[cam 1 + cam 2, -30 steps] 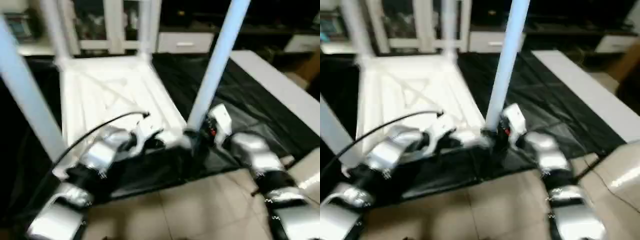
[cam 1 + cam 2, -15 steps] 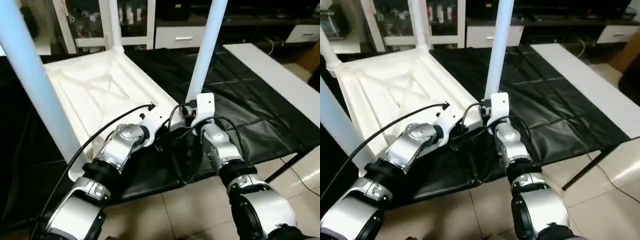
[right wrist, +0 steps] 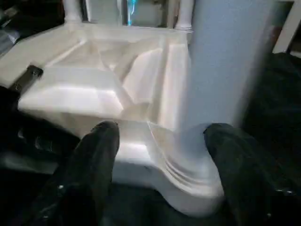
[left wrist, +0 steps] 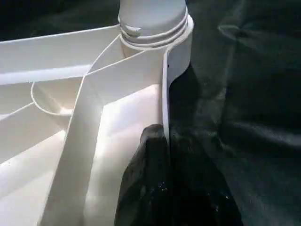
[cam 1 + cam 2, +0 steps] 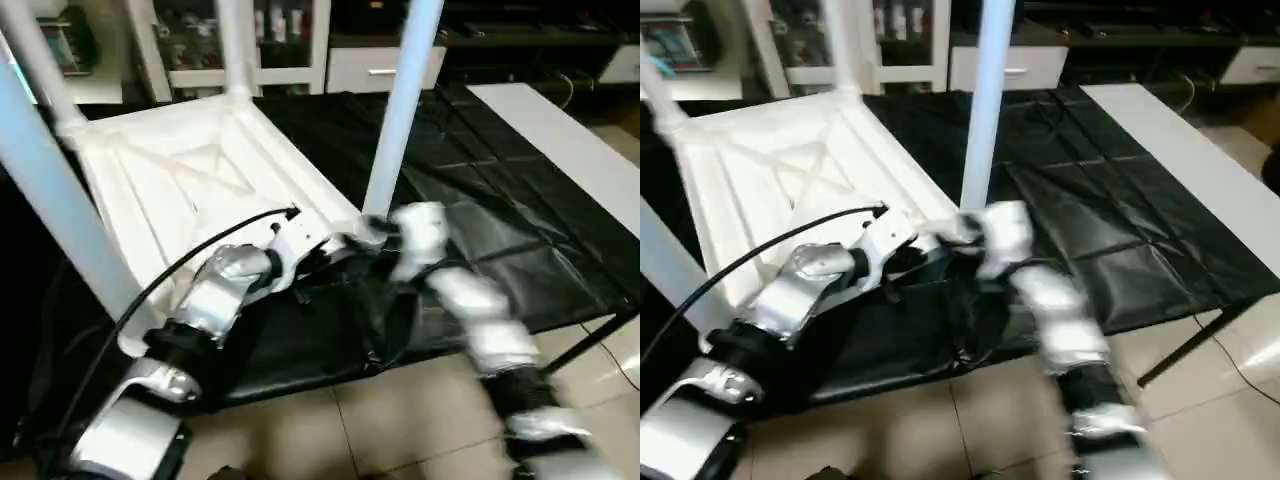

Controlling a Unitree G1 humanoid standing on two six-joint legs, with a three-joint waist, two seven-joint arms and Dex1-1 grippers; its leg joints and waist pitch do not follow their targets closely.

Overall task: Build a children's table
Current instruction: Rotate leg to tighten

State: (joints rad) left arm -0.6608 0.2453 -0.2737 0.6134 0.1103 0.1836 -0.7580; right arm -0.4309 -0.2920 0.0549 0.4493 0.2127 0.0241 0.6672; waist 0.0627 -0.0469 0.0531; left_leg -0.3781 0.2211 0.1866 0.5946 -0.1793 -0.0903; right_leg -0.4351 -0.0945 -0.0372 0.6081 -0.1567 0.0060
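Observation:
The children's table [image 5: 200, 180] lies upside down on the black cloth, its X-ribbed underside facing up and several white legs standing upright. My left gripper [image 5: 335, 250] is shut on the thin rim wall [image 4: 164, 108] next to the near right corner socket. The near right leg [image 5: 395, 120] rises from that corner. My right gripper [image 3: 160, 136] is open, one finger [image 3: 94, 165] on each side of the leg's base [image 3: 188, 146], without pressing on it. The right arm [image 5: 470, 310] is blurred by motion.
The black cloth [image 5: 480, 200] covers the work table up to its front edge, with tiled floor [image 5: 400, 430] below. A white board [image 5: 560, 130] lies at the right. Cabinets [image 5: 380, 65] stand behind. Another leg [image 5: 50, 200] rises at the near left.
My right gripper has spread wider around the leg's base and the right arm is swinging back and to the right. The left gripper keeps its hold on the rim. The camera has shifted.

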